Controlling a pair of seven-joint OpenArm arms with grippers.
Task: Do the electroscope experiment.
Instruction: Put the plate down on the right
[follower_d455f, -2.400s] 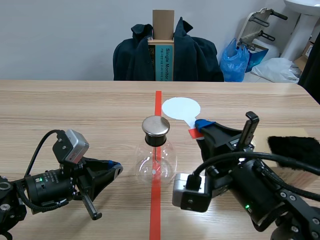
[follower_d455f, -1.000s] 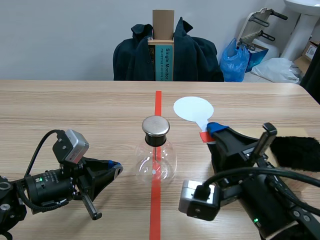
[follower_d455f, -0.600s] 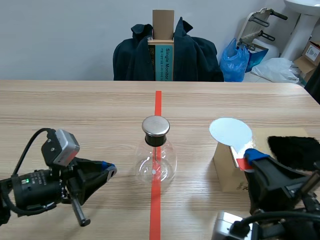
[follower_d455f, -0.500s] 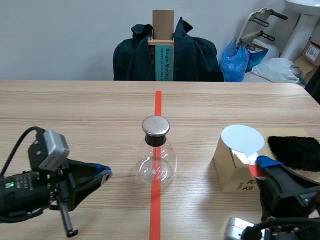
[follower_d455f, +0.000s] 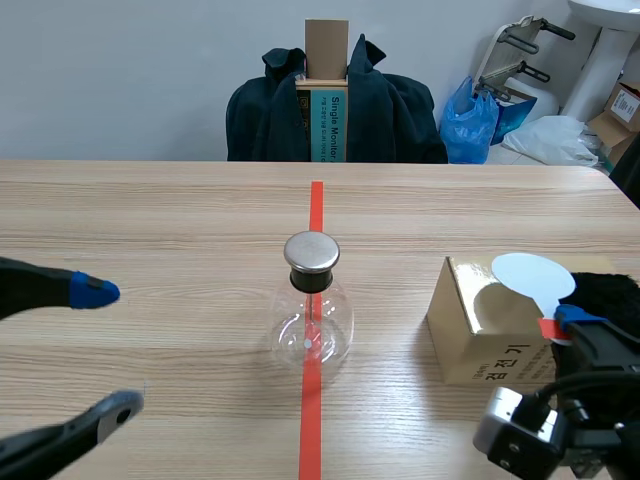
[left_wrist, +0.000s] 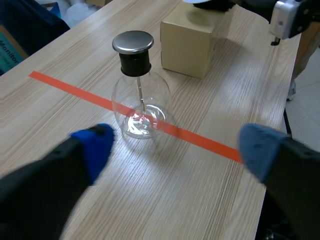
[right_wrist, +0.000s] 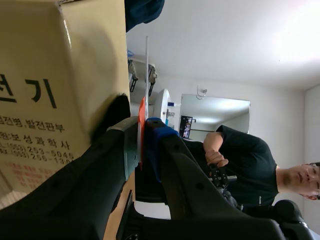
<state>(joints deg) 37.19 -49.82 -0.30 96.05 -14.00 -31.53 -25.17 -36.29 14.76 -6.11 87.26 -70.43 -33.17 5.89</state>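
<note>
The glass flask (follower_d455f: 312, 322) is standing upright in the middle of the table (follower_d455f: 180, 220), on the red tape line. A black stopper with a flat metal cap (follower_d455f: 312, 251) is closing its neck. Inside the flask a thin metal rod is hanging down from the stopper, and something small and shiny is sitting at the rod's lower end; I cannot tell its shape. The flask is holding nothing else that I can see.

My left claw (left_wrist: 175, 147) is hanging wide open and gripping nothing, its two blue pads well apart. The flask is standing just ahead of it, a little toward one finger, and not touching either finger.

To the right of the flask, well apart from it, a cardboard box (follower_d455f: 478, 325) is sitting shut, so its contents are hidden. Black Korean characters are printed on its side; in my right wrist view they are showing large and partly cut off, with smaller lines under them. A black furry piece (follower_d455f: 612, 293) is lying at the box's right end.

My right claw (right_wrist: 143, 145) is pinching the red handle of a thin white disc (follower_d455f: 533, 275). I am holding the disc above the box's top, close to the fur.

Beyond the table, a teal box (follower_d455f: 325, 125) is showing dark letters beginning "Single Moni", with dark jackets (follower_d455f: 390, 110) hanging around it.
</note>
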